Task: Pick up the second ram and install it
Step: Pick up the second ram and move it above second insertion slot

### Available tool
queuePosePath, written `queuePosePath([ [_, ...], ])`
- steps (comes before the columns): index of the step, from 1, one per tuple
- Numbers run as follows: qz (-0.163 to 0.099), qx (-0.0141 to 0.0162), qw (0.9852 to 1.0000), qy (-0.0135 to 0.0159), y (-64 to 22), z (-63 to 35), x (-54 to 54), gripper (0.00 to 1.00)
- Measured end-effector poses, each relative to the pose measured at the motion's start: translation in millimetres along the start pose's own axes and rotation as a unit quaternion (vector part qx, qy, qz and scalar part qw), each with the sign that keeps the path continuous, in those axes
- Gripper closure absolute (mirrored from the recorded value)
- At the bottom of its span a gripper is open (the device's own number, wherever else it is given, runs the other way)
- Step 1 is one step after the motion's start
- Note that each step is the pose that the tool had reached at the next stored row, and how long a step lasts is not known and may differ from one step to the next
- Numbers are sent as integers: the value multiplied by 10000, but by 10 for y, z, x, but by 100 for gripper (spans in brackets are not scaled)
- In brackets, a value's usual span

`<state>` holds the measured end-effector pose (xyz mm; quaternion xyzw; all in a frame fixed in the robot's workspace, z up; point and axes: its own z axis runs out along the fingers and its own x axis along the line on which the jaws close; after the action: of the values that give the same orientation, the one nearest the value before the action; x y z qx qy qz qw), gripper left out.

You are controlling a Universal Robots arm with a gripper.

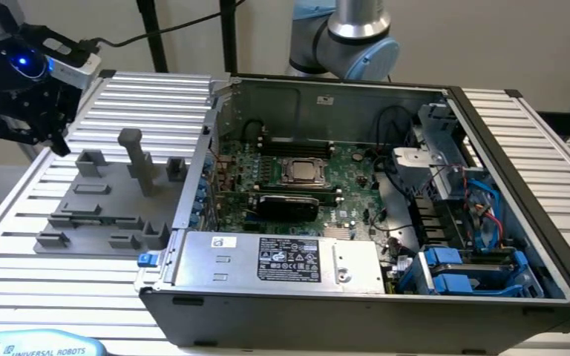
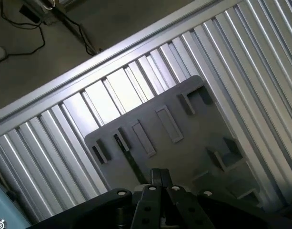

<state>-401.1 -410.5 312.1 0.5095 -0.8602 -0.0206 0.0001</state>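
a ribbed aluminium counter (image 1: 522,148) stretches under a plain pale wall. an open computer case (image 1: 364,315) sits in the middle of it, lid off so the motherboard (image 1: 355,159) lies exposed to an arm reaching in from above. on the exterior view's left, just beside the case, lies a grey fixture plate (image 1: 102,204) with small blocks and a tall post (image 1: 133,159). my guess is that it is there to present parts on edge at known spots, where fingers can pinch them. the end effector (image 2: 160,177) hangs over the far left part of that plate, well above it and touching nothing, its fingers pressed together with nothing between them. the wrist view looks down onto the plate. the second ram (image 2: 129,160), as i take it, is the thin dark strip standing on edge in a slot there, parked in the fixture and not yet picked up, though its colour and chips are too dim to make out. inside the case, long black slots (image 1: 290,141) run just beside the cpu socket (image 1: 305,172), on its far side. whether one already holds a stick i cannot tell.
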Motion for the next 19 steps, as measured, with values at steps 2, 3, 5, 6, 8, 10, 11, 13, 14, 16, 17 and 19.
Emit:
queuePosePath([
  [2, -182, -3, 9998, 6, 0, 12, 0, 89],
  [3, -275, -5, 9996, 9, -1, 17, 0, 89],
  [5, -458, -8, 9990, 15, -1, 29, 1, 89],
  [6, -549, -10, 9985, 19, -1, 35, 1, 89],
  [8, -732, -12, 9973, 24, -2, 47, 1, 89],
  [10, -911, -12, 9958, 29, -2, 59, 1, 89],
  [11, -1000, -11, 9950, 31, -2, 65, 1, 89],
  [13, -1179, -6, 9930, 33, -3, 77, 2, 89],
  [14, -1274, -3, 9918, 34, -3, 83, 2, 89],
  [16, -1452, 7, 9894, 35, -3, 94, 2, 89],
  [17, -1538, 13, 9881, 35, -4, 99, 2, 89],
  [19, -1694, 27, 9855, 35, -4, 107, 3, 89],
])
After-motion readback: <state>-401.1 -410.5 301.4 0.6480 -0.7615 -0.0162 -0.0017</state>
